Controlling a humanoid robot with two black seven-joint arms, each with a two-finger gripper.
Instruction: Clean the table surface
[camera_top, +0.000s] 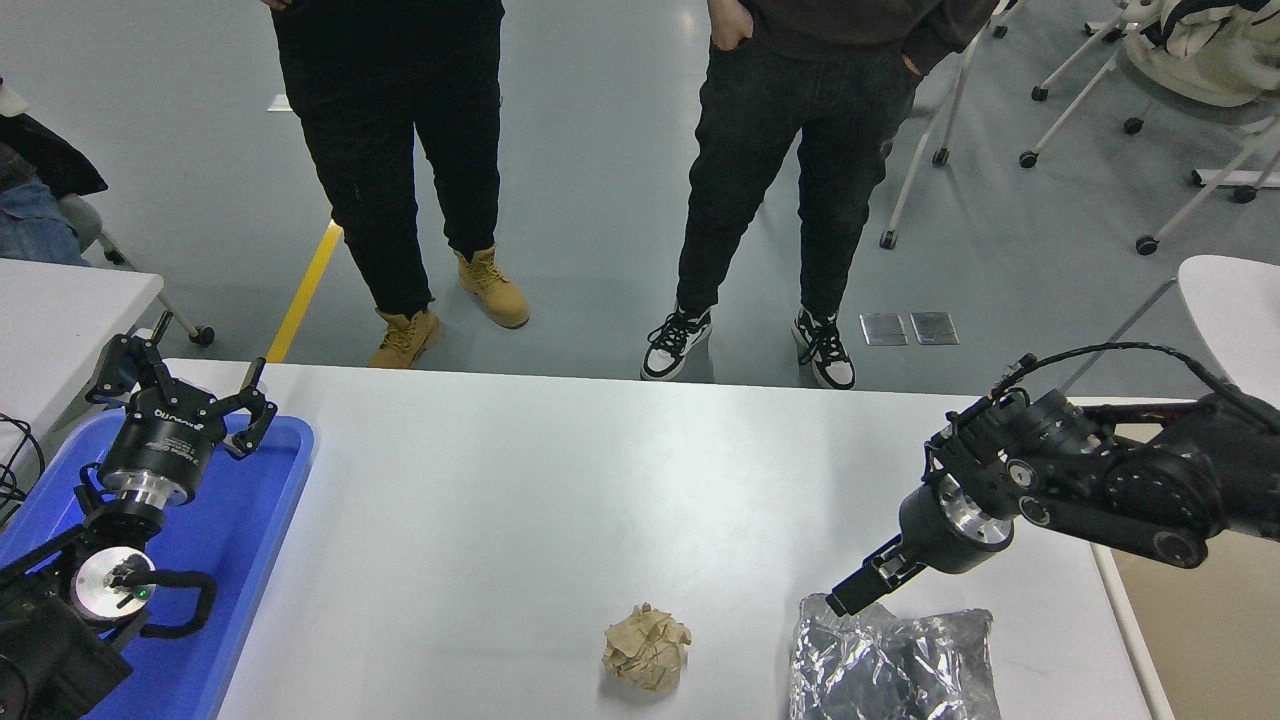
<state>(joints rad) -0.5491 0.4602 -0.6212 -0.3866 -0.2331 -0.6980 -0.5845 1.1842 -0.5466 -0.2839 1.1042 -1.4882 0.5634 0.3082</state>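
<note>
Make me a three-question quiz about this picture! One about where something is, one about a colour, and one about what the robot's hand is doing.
1. Where is the tray?
A. the table's left side
B. the table's right side
C. the floor

2. What colour is the paper ball?
A. red
B. tan
C. green

3. What is the right gripper doing?
A. lifting the paper ball
B. resting in the tray
C. poised at the foil bag's top-left corner

Answers: 1 A, the blue tray lies at the left edge under the parked left gripper. 2 B, the crumpled ball is tan. 3 C, its tip meets the silvery bag's corner.
</note>
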